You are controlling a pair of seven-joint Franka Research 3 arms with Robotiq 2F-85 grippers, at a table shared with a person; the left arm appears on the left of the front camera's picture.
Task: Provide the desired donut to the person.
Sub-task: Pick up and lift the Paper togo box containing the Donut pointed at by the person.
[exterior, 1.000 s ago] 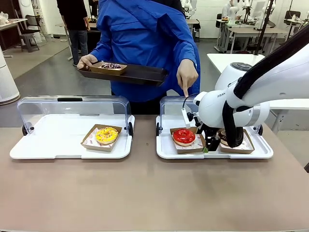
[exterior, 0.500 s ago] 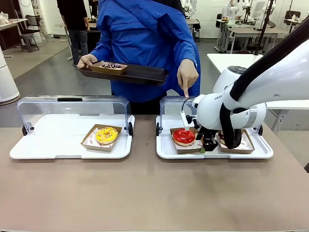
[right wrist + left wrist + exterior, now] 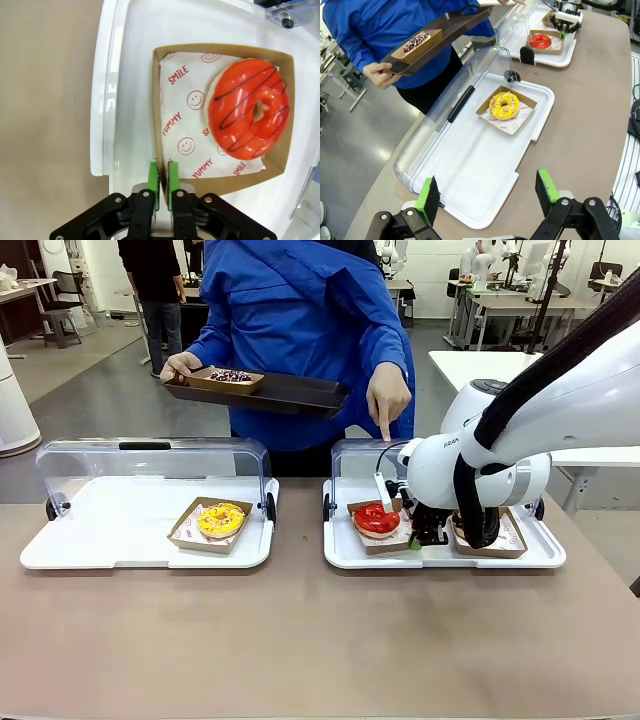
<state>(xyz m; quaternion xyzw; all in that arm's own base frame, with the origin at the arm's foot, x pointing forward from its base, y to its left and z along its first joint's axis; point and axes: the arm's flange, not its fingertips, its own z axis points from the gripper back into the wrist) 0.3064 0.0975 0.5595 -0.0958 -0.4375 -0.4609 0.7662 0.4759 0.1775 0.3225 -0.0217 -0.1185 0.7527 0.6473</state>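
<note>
A red-glazed donut [image 3: 377,519] [image 3: 248,115] lies in a brown cardboard box [image 3: 222,49] on the right white tray [image 3: 440,559]. My right gripper [image 3: 417,538] [image 3: 162,186] is shut on the box's near wall. The person in a blue jacket [image 3: 300,330] points a finger [image 3: 385,430] down at this donut. Their other hand holds a dark brown tray [image 3: 290,393] carrying a sprinkled chocolate donut [image 3: 231,376]. My left gripper [image 3: 487,196] hangs open, with nothing between its fingers, high up off to the left of the left tray.
A yellow donut [image 3: 221,519] [image 3: 504,105] sits boxed on the left white tray [image 3: 100,535], whose clear lid [image 3: 150,465] stands open. Another boxed donut [image 3: 497,537] lies behind my right arm. Brown tabletop [image 3: 300,640] stretches in front.
The red donut's box has shifted slightly left and tipped up a little at my right gripper. The person's pointing hand and tray stayed still.
</note>
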